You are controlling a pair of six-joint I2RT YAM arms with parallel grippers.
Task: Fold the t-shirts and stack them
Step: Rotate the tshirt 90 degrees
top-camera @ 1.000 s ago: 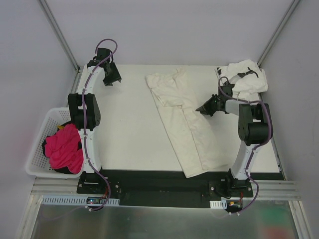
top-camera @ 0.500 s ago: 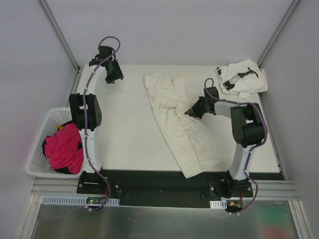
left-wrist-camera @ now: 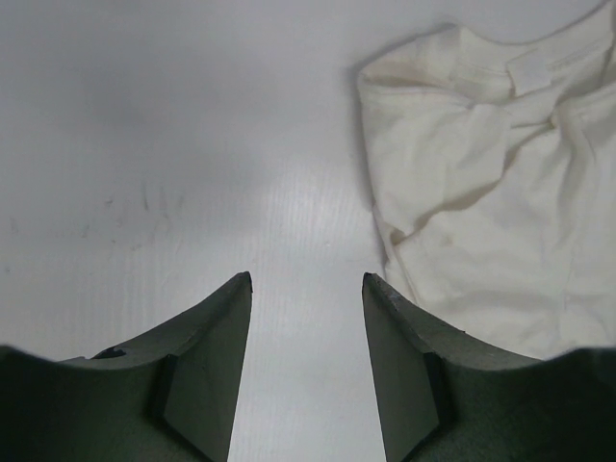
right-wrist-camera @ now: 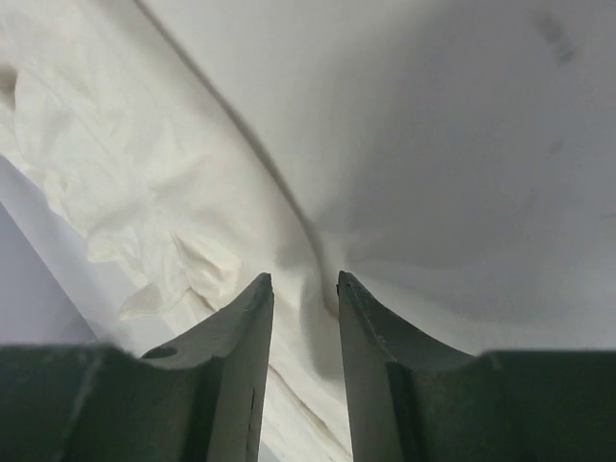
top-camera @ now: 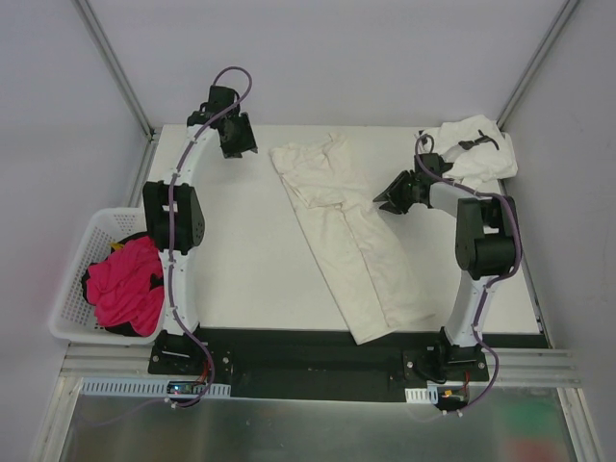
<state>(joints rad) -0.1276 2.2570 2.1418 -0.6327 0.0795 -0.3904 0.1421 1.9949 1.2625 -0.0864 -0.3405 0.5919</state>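
Observation:
The cream-white t-shirt (top-camera: 351,241) lies as a long narrow strip running diagonally from the back middle of the table to the front edge. My right gripper (top-camera: 383,200) hovers at its right edge. Its fingers stand apart over the cloth (right-wrist-camera: 144,164) and hold nothing (right-wrist-camera: 303,279). My left gripper (top-camera: 236,144) is open at the back left over bare table (left-wrist-camera: 306,279), with the shirt's collar end (left-wrist-camera: 491,192) just to its right. The white t-shirt with black marks (top-camera: 472,144) lies crumpled in the back right corner.
A white basket (top-camera: 72,274) holding pink cloth (top-camera: 125,284) stands off the table's left edge. Bare table (top-camera: 241,250) spreads between the left arm and the shirt. Slanted frame posts (top-camera: 115,63) rise at both back corners.
The right gripper pulled the shirt's right edge leftward, then drew back right and opened. The left gripper travelled right along the back edge toward the collar. The shirt's upper part shifted slightly left.

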